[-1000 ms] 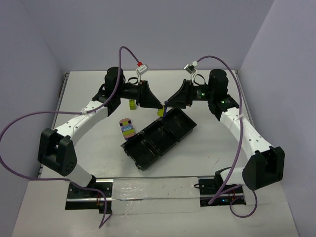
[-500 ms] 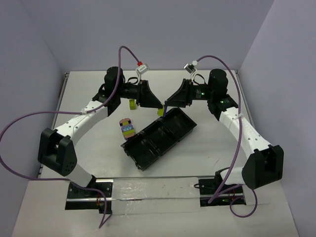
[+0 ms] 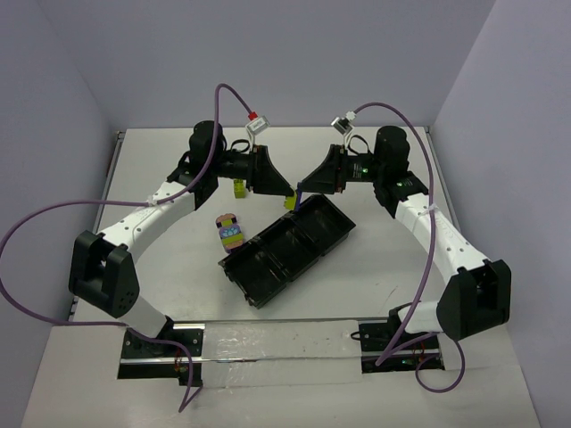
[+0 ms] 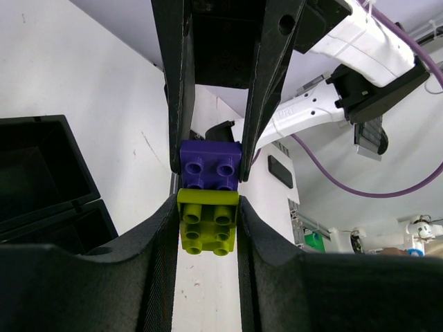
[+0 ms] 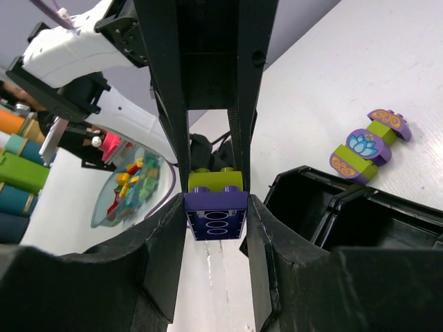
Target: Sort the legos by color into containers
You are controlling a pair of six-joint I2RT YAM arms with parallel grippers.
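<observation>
My two grippers meet nose to nose just past the far end of the black tray [image 3: 259, 276]. My left gripper [image 4: 206, 228] is shut on a yellow-green lego [image 4: 206, 225]. My right gripper [image 5: 216, 211] is shut on a purple lego [image 5: 216, 216]. The two legos are joined stud to base and held above the table; in the top view they show as a small yellow-green spot [image 3: 290, 203] with a purple strip beside it. A multicoloured block [image 3: 230, 231] of purple and yellow-green legos lies on the table left of the tray. The tray's three compartments look empty.
A loose yellow-green lego [image 3: 240, 187] sits on the table under the left arm. The tray lies diagonally in mid-table. The right wrist view shows a clear bowl of mixed coloured bricks [image 5: 131, 187] beyond the table.
The right arm's wrist has shifted very slightly. The right gripper has just closed on the joined legos; the left still holds them in the same place.
</observation>
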